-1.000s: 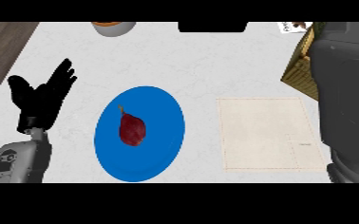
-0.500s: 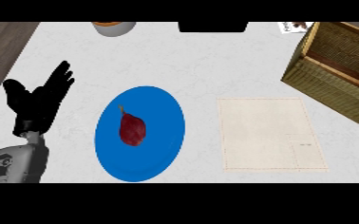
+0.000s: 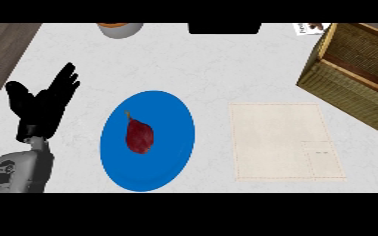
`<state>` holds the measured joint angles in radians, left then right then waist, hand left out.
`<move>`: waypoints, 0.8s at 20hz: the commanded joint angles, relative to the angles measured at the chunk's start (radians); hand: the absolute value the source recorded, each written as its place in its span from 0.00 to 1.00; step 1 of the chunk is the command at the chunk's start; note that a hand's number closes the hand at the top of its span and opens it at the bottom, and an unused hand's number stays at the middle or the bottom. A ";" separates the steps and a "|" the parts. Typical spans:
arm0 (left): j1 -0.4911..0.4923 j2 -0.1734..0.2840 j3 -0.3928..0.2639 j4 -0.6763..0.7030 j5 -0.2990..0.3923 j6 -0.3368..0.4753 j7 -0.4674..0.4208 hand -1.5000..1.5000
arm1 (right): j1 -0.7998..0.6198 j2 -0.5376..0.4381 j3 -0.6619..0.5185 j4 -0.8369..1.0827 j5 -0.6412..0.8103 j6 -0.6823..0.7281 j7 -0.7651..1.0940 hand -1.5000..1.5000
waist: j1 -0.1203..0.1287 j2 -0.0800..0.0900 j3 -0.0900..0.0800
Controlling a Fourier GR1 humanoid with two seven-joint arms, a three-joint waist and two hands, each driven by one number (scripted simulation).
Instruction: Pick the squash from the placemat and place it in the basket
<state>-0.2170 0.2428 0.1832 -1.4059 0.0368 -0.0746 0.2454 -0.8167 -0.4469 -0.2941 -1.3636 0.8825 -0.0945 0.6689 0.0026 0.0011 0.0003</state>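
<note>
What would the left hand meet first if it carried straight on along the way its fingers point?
The left hand rests open at the view's left, fingers pointing up and slightly right. That line crosses bare counter toward the grey bowl at the top edge; height is unclear, so it might pass above it.

Dark red squash [image 3: 139,137] on blue plate [image 3: 166,110]; cream placemat [image 3: 284,141]; brown woven basket [image 3: 347,70]; white speckled counter [image 3: 214,65]; black hand [image 3: 40,102].

Dark red squash [image 3: 139,136] on blue placemat [image 3: 168,110]
</note>
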 commanded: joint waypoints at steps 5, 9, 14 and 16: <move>-0.041 -0.020 -0.017 0.024 -0.034 0.034 -0.001 0.50 | 0.014 0.020 -0.070 0.165 0.037 -0.234 -0.010 0.00 | 0.005 0.002 0.000; 0.045 -0.039 -0.020 0.053 -0.033 0.002 -0.107 0.50 | 0.022 -0.069 -0.106 0.236 -0.048 -0.176 -0.120 0.00 | 0.002 0.001 0.000; 0.050 -0.014 -0.010 -0.091 -0.007 0.003 0.012 0.50 | -0.031 -0.063 -0.099 0.240 -0.094 -0.212 -0.165 0.00 | 0.008 -0.002 0.000; 0.039 0.000 -0.003 -0.118 0.016 -0.010 0.086 0.50 | 0.001 -0.080 -0.158 0.267 -0.135 -0.271 -0.220 0.00 | 0.008 -0.001 0.000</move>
<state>-0.1969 0.2373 0.1804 -1.4477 0.0334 -0.0787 0.2580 -0.8248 -0.5086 -0.4041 -1.1225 0.7979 -0.3132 0.5047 0.0084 0.0008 0.0002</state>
